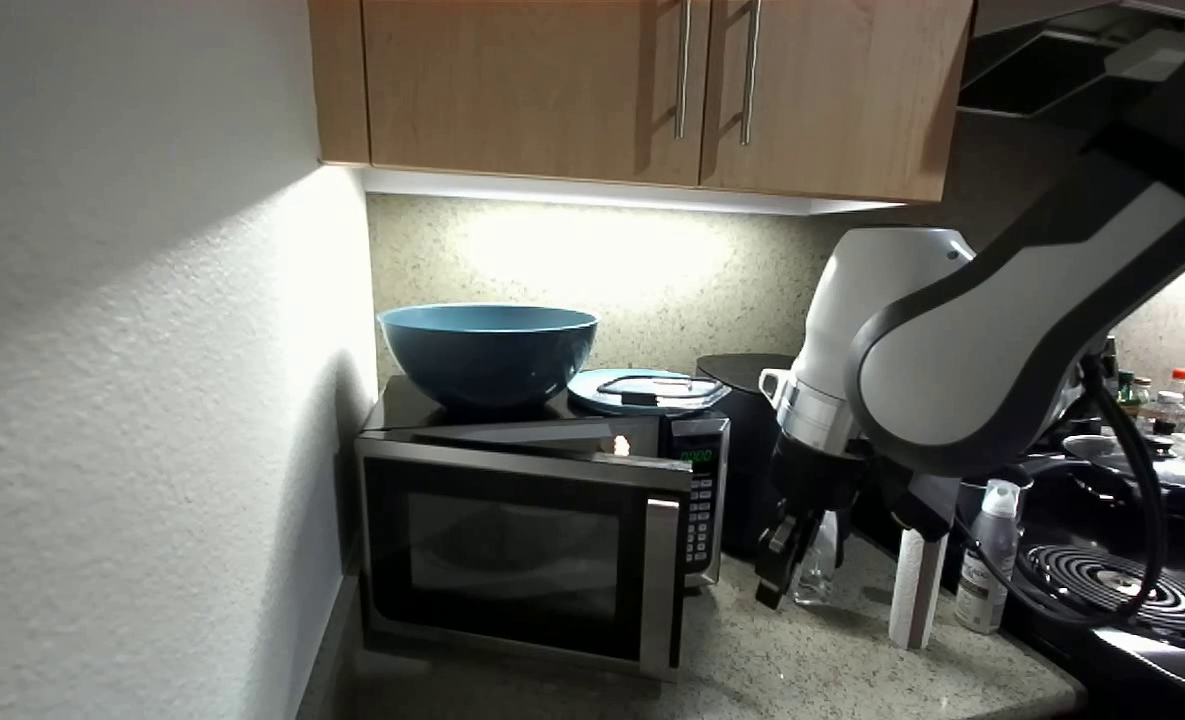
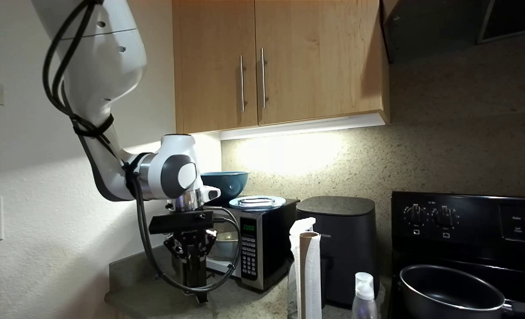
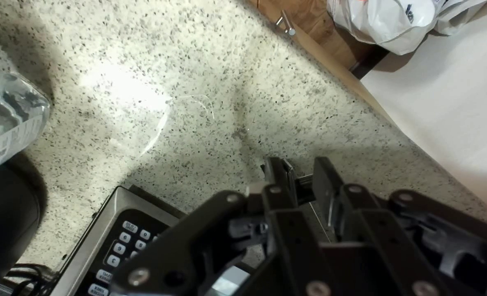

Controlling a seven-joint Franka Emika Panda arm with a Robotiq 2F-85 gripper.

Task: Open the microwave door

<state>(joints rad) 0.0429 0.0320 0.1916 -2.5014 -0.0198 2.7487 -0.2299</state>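
Wrist view: the gripper [image 3: 298, 168] hangs above the speckled counter [image 3: 210, 135], its two fingers [image 3: 327, 181] parted by a modest gap with nothing visibly held; the counter's front edge cuts diagonally past, leaving a bare stretch between itself and the microwave [image 3: 120, 203]. In an exterior view the microwave door [image 1: 512, 560] stands ajar — hinge side close to the wall [image 1: 172, 400], free edge out from the body — and the fingertips sit near that edge, to its right and apart from it, with speckled counter showing between. Just behind the gripper there is a clear bottle [image 1: 818, 575], then farther right a paper towel roll [image 1: 916, 588] and a grey bottle [image 1: 994, 535] beside the stove coil [image 1: 1117, 585]. A black appliance [image 2: 340, 248] flanks the microwave on the side away from the wall, hemming in the space there, while a blue bowl [image 1: 482, 365] and a blue plate [image 1: 586, 397] rest on the microwave's top. Cabinets [image 1: 532, 90] hang overhead, above the bowl and plate.
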